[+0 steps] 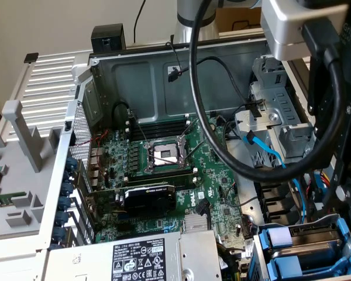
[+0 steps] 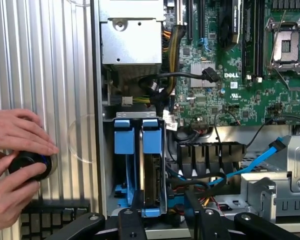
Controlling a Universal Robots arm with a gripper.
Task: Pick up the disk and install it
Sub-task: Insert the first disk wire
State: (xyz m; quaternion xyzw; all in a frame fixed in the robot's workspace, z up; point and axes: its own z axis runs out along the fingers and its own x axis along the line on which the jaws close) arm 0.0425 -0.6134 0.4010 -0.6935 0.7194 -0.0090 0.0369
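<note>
Gripper (image 2: pixel 164 201) spread wide astride the disk (image 2: pixel 152 172) in its bay (image 2: pixel 121 116), clamping nothing. Could snag the black cables (image 2: pixel 192 179) alongside, or jam the carrier (image 2: pixel 152 139) if tilted.

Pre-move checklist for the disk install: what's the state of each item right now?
1. Tool open: ok, jaws stand apart over the disk.
2. Disk in the bay: ok, it stands on edge in a slot under a blue tab.
3. Disk fully seated: cannot tell.
4. Workspace free of people: not ok, hands grip a black knob on the ribbed panel beside the case.
5. Blue cable clear of the slot: ok, it runs off to one side.
</note>
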